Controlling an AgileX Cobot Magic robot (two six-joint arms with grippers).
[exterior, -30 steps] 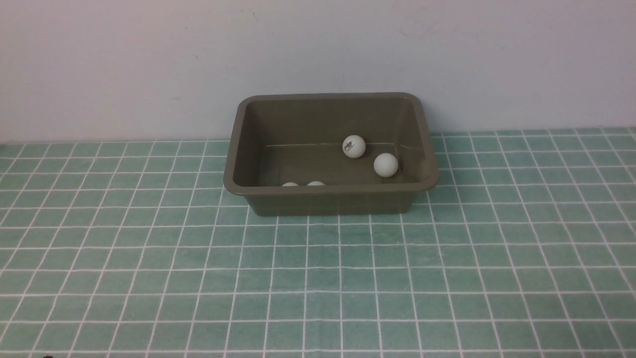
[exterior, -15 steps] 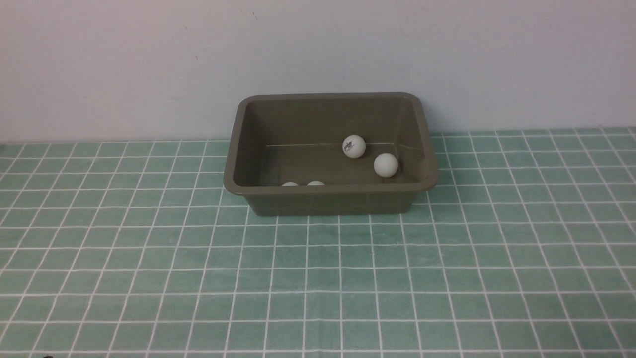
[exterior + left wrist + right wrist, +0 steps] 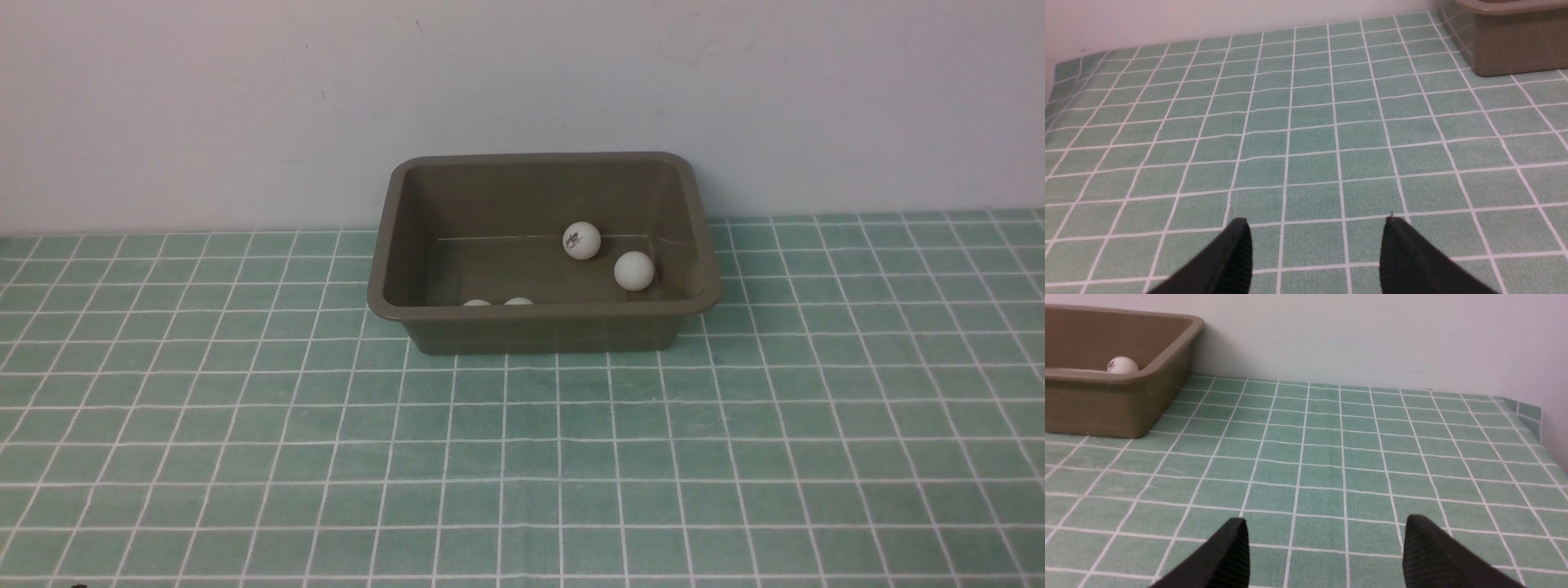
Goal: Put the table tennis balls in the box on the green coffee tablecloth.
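Box sits on the green coffee tablecloth, close against the pale wall. We read its long axis as running side to side along the wall, open top facing up, sloping walls flaring to the rim.

Table tennis balls: we count four inside the box from the front view. One with its dark logo toward us lies near the back wall; a second lies just beside it, toward the right wall, whether touching we cannot tell. Two more only peek over the near rim, side by side. A fifth ball we cannot find.

Left gripper: jaws released, standing wide apart, bare cloth between them, nothing held. The box's corner lies well ahead of these jaws and off to their right.

Right gripper: jaws likewise spread and empty, over bare cloth. The box lies ahead and off to their left, one ball showing over its rim.

Between either pair of jaws and the box we see only flat gridded cloth. The cloth's edge folds up at the far corner on either side.
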